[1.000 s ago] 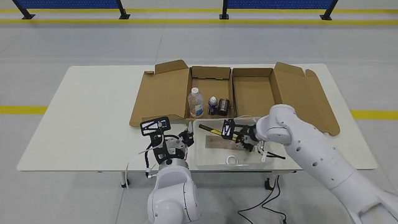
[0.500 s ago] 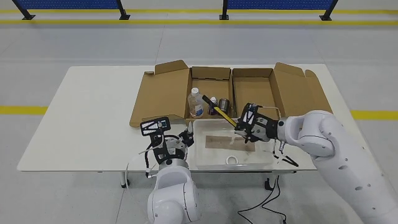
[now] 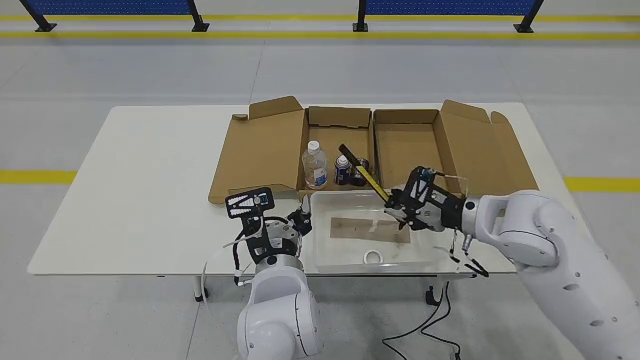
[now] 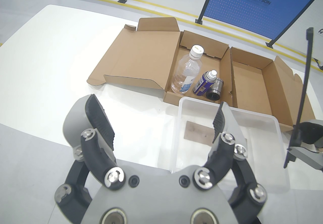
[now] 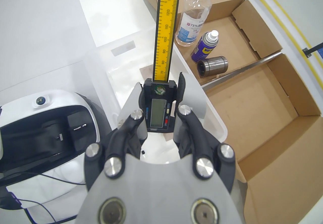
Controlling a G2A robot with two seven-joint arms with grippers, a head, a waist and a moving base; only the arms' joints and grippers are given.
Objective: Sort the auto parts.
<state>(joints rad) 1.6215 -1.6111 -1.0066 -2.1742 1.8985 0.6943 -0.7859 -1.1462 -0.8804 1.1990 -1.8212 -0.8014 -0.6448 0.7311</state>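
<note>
Top view: a digital caliper (image 3: 362,172) is seen clamped by its display end in the right gripper (image 3: 405,205), with its yellow scale slanted over the far rim of the clear bin (image 3: 316,232) toward the open cardboard box (image 3: 255,155). A bottle (image 5: 194,15), a spray can (image 5: 204,46) and a metal cylinder (image 5: 213,65) are laid in the box's left compartment. The left gripper (image 4: 157,109) is held with jaws spread wide beside the bin, in which a brown plate (image 4: 199,131) is laid flat.
</note>
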